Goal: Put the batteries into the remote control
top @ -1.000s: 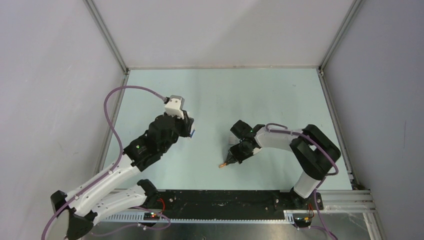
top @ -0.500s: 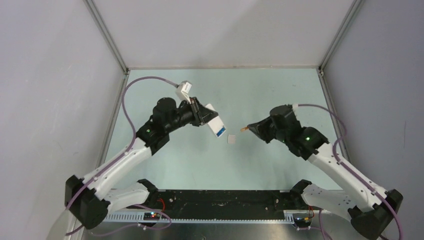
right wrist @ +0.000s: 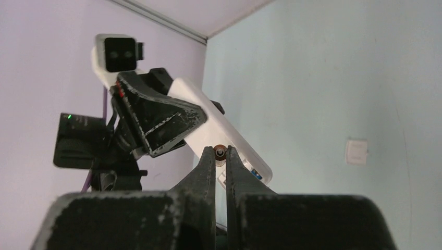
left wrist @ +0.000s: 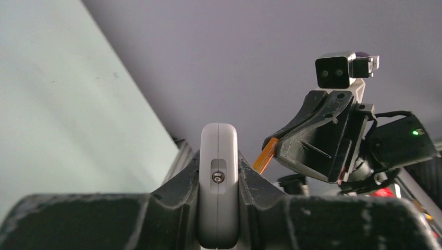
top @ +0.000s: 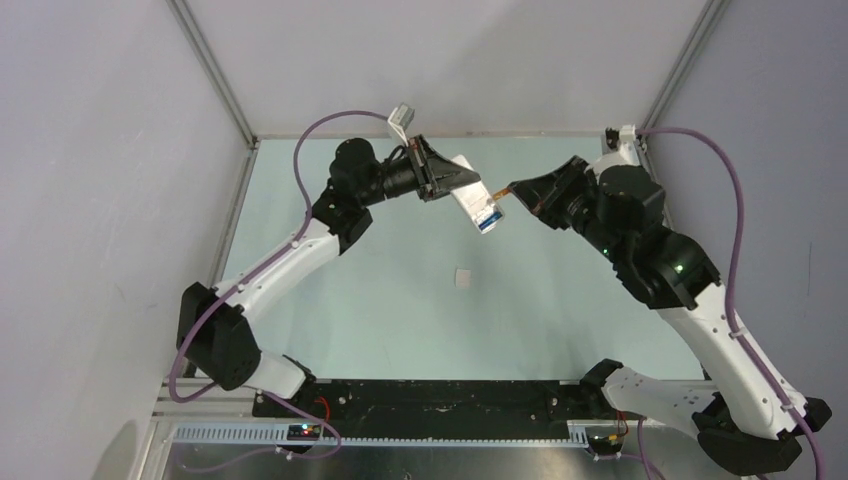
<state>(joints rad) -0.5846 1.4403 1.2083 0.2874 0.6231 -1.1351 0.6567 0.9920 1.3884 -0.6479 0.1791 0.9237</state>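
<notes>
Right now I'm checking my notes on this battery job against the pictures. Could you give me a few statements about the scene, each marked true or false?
1. The left pincer is shut on the remote control. True.
2. The remote control lies flat on the table. False: the left pincer holds it up, off the table.
3. The right pincer grips the orange battery. True.
4. The small white square is held in the right pincer. False: it lies on the table, apart from both arms.
</notes>
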